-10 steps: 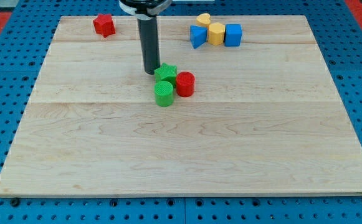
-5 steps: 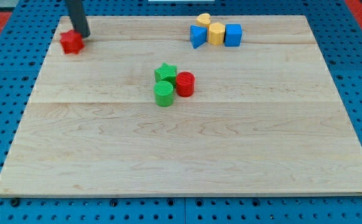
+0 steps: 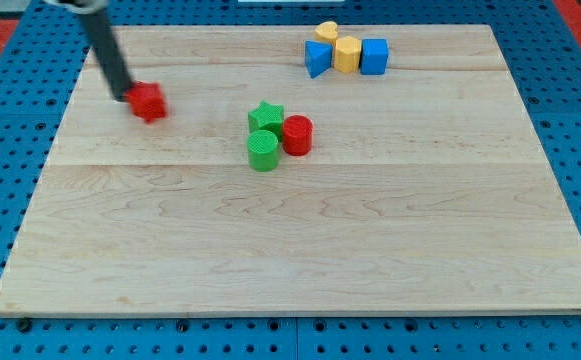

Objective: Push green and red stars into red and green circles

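The red star [image 3: 149, 102] lies on the wooden board at the view's upper left. My tip [image 3: 120, 97] touches its left side, the rod slanting up to the view's top left. The green star [image 3: 266, 116], the red circle [image 3: 297, 134] and the green circle [image 3: 263, 151] sit clustered and touching near the board's middle, well to the right of the red star.
A blue block [image 3: 317, 59], two yellow blocks [image 3: 347, 53] [image 3: 327, 31] and a blue cube [image 3: 374, 56] are grouped at the view's top right. The board's left edge [image 3: 55, 140] is close to my tip.
My tip left the green star, went to the board's top left, and has pushed the red star down and to the right toward the cluster. The cluster has not moved.
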Robot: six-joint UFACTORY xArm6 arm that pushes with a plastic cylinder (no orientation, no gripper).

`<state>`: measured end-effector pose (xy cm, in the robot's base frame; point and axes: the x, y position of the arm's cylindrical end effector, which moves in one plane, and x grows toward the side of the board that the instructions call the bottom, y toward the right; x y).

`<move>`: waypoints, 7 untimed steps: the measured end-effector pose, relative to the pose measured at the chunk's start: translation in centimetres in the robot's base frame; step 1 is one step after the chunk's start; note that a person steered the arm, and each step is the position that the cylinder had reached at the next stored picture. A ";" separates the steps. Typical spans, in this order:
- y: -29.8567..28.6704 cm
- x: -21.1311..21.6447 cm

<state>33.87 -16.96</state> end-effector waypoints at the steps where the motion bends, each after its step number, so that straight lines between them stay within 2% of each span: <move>1: 8.6 1.3; 2: 9.1 5.0; 3: 3.2 5.1; 4: 0.6 8.4; 5: 4.7 12.3; 6: 6.3 14.6; 7: 10.8 14.4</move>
